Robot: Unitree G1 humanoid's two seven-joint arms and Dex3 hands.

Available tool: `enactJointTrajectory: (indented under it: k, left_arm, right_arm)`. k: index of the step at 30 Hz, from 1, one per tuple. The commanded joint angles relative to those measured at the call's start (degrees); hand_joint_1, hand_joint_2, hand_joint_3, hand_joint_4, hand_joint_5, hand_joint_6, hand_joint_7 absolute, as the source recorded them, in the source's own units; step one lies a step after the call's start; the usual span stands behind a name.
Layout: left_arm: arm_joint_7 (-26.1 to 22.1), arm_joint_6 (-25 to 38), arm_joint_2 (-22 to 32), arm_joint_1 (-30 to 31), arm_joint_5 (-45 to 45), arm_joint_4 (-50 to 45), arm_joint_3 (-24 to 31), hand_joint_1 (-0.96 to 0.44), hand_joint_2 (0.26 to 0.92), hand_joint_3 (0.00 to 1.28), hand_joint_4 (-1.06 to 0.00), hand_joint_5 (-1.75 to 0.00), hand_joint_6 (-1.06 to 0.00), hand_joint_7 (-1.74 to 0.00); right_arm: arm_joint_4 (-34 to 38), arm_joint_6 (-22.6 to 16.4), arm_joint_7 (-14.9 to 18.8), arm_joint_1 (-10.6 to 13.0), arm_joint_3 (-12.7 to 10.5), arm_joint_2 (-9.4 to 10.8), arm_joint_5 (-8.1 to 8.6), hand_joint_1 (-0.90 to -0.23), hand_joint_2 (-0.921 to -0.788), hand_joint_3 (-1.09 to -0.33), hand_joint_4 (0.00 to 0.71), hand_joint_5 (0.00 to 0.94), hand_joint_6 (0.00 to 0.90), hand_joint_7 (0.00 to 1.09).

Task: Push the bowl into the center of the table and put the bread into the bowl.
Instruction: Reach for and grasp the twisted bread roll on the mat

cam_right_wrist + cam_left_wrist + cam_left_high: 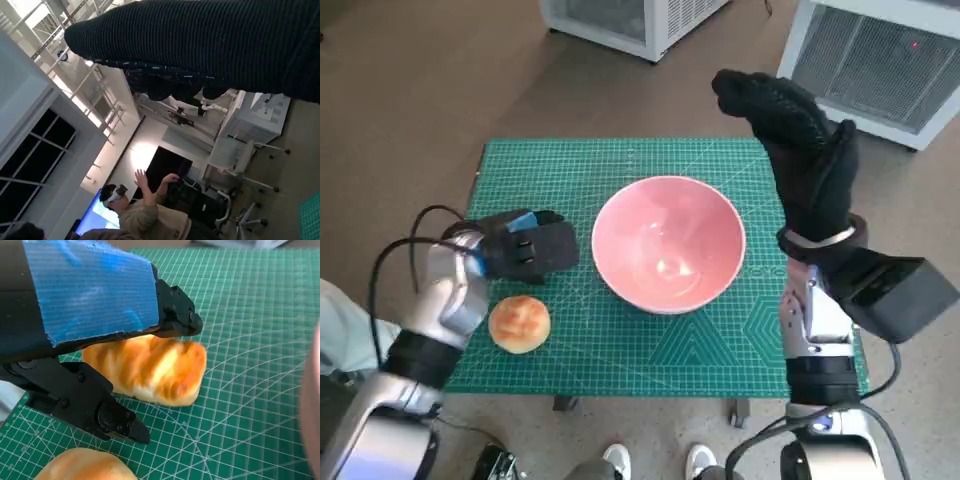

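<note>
The bread (150, 370), a golden oblong loaf, lies flat on the green mat (620, 160) near its left edge, and the head view hides it under the left hand (525, 250). A second, round bun (520, 323) sits just beside it, nearer the robot.

In the left wrist view the hand straddles the loaf. Its upper fingers (175, 315) lie over the top of the crust and the thumb sits low in front of it. Whether they are pressing on the bread cannot be told.

The pink bowl (668, 243) stands upright and empty, near the middle of the mat to the right of the left hand. The push looks done, and the step in hand is judged to be the grasp.

To do it well, the hand should close gently across the loaf's short width, since soft bread will squash. It should lift straight up so the bun is not dragged along, clear the bowl's rim, and let go low over the hollow.

The right hand (800, 140) is raised above the table's right edge, slack and holding nothing, clear of the path.
</note>
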Motion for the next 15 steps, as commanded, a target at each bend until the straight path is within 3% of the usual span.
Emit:
enactJointTrajectory:
  k: [1,2,4,7,15]
  left_arm:
    - [4.7,-3.7,-0.9,-0.7,1.6,5.3,-1.3,-0.01,0.829,0.01,-0.68,-0.36,-0.69,-0.25]
    - [6.2,-5.0,-0.7,-0.6,2.0,5.9,-1.4,-0.01,0.862,0.03,-0.70,-0.68,-0.66,-0.54]
    - [8.7,-7.0,-0.4,-0.5,2.6,6.8,-1.7,0.00,0.896,0.03,-0.73,-1.01,-0.67,-0.79]
    - [10.9,-9.2,-0.1,-0.7,3.2,7.9,-1.9,0.00,0.908,0.03,-0.74,-1.16,-0.70,-0.89]
    - [10.3,-10.1,2.2,-0.1,1.4,2.7,1.1,0.00,0.917,0.02,-0.74,-1.18,-0.70,-1.01]
  right_arm:
    - [0.0,0.4,-0.3,1.6,0.0,-0.1,-0.34,-0.739,-0.921,-0.752,0.190,0.001,0.109,0.38]
    - [-0.1,0.4,-0.3,1.6,0.0,-0.1,-0.33,-0.738,-0.921,-0.753,0.190,0.001,0.109,0.38]
    - [-0.2,0.4,-0.3,1.7,0.1,-0.1,-0.35,-0.736,-0.921,-0.754,0.191,0.001,0.109,0.38]
    - [-0.3,0.4,-0.3,1.7,0.1,-0.1,-0.36,-0.735,-0.921,-0.754,0.192,0.001,0.108,0.38]
    - [-1.0,0.4,-0.5,2.2,0.2,-0.1,-0.53,-0.733,-0.921,-0.753,0.193,0.002,0.107,0.39]
